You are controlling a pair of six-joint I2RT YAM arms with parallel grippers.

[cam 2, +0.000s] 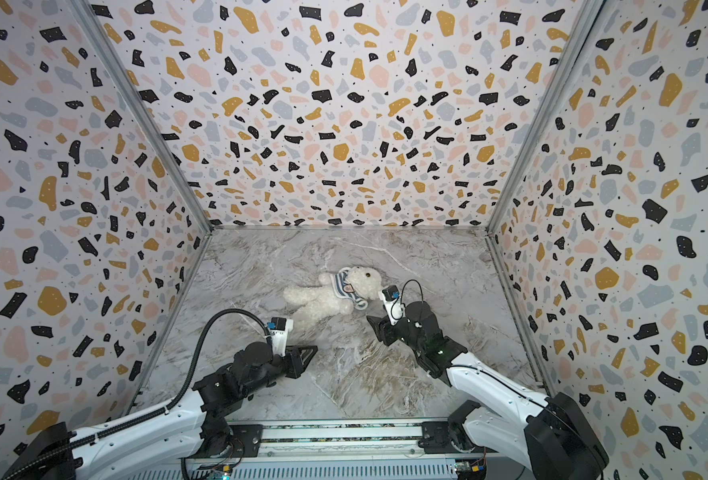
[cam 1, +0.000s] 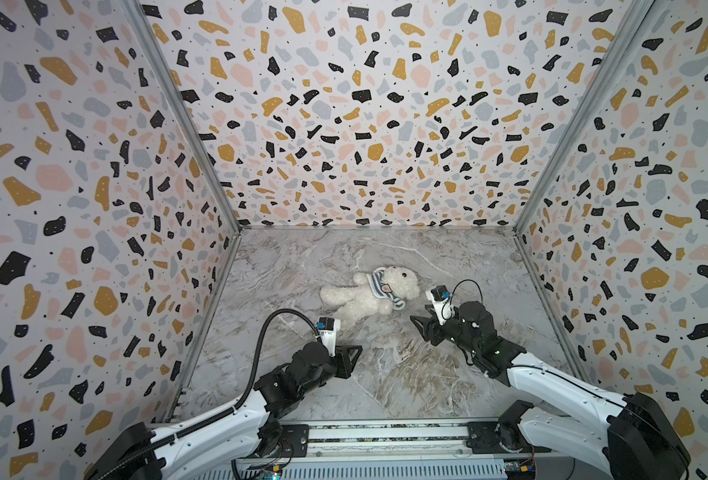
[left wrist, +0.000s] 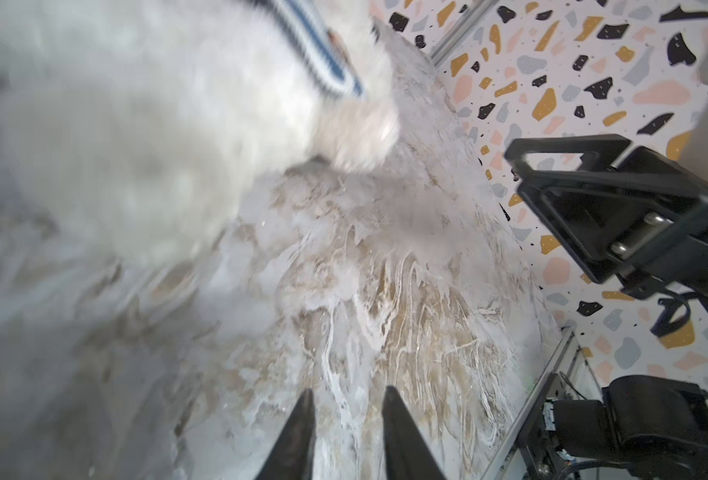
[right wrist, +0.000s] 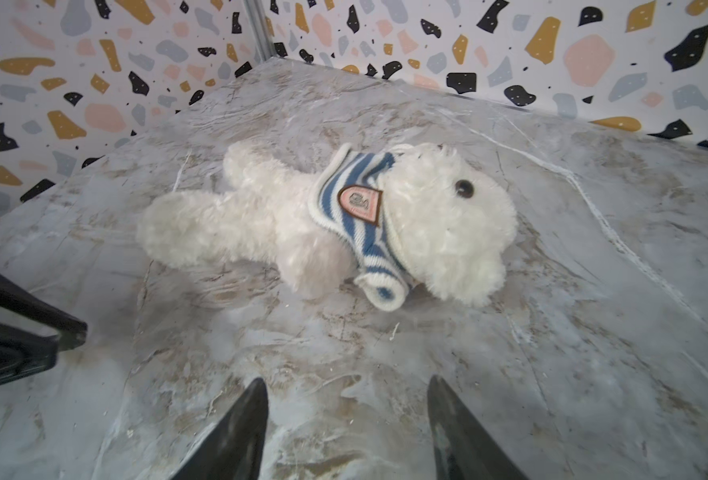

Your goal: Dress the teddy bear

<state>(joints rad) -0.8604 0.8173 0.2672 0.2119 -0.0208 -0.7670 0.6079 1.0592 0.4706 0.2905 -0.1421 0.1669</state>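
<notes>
— Where do we find the teddy bear [cam 1: 358,297] against each claw?

— We see it lying across the middle of the marbled surface [cam 1: 389,376] in both top views. Its head is toward the right arm's side and its legs toward the left arm's. The left claw [cam 1: 354,359] sits nearer the rail than the bear, close to its lower body but apart from it.

— And do we have anything in that claw?

— No. In the left wrist view the left claw [left wrist: 349,390] shows a narrow gap between its jaws, with only bare surface in it. The bear's fur [left wrist: 136,124] is blurred beyond the tips.

— What about the right claw [cam 1: 420,328]?

— We place it just beside the bear's head, on the near side, not touching. In the right wrist view the right claw [right wrist: 346,379] has its jaws spread wider than the left's and holds nothing. The bear [right wrist: 269,224] lies ahead of the tips, well clear.

— How do we read the striped shirt [right wrist: 356,220]?

— It is bunched round the neck and upper chest, badge facing up. One ribbed opening lies loose on the surface under the head.
</notes>
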